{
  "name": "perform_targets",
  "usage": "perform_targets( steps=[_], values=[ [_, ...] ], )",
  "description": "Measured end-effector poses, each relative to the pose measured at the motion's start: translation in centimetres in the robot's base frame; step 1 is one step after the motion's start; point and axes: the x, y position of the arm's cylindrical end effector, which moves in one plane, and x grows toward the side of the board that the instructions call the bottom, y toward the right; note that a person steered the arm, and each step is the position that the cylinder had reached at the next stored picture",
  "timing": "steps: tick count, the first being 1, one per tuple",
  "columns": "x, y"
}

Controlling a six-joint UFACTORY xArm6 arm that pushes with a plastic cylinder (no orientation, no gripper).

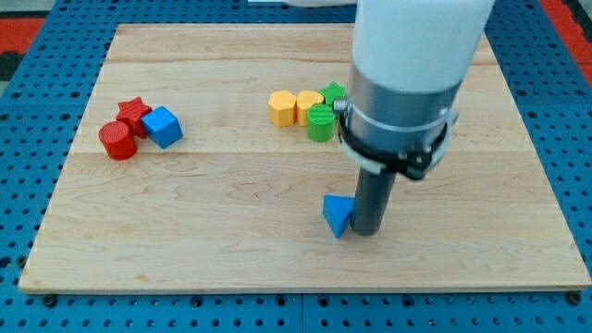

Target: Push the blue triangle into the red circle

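Observation:
The blue triangle [338,215] lies on the wooden board [231,231], below the middle, toward the view's bottom. My tip [366,231] stands right against the triangle's right side, touching or nearly so. The red circle [117,141] sits far off at the view's left, with a red star [134,114] just above it and a blue cube [163,127] to its right, all three packed together. The arm's wide white and grey body [407,83] hangs over the board's upper right.
A cluster at the view's top middle holds a yellow hexagon [281,107], another yellow block [308,106], a green cylinder [321,122] and a green star [334,92], partly hidden by the arm. Blue pegboard surrounds the board.

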Motion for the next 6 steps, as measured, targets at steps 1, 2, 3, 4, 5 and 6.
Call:
perform_targets(
  steps=[1, 2, 3, 4, 5, 6],
  values=[
    [-4.0, -7.5],
    [-5.9, -18.6],
    [-4.6, -21.6],
    [-1.5, -18.3],
    [1.5, -16.7],
    [0.0, -25.3]
  ],
)
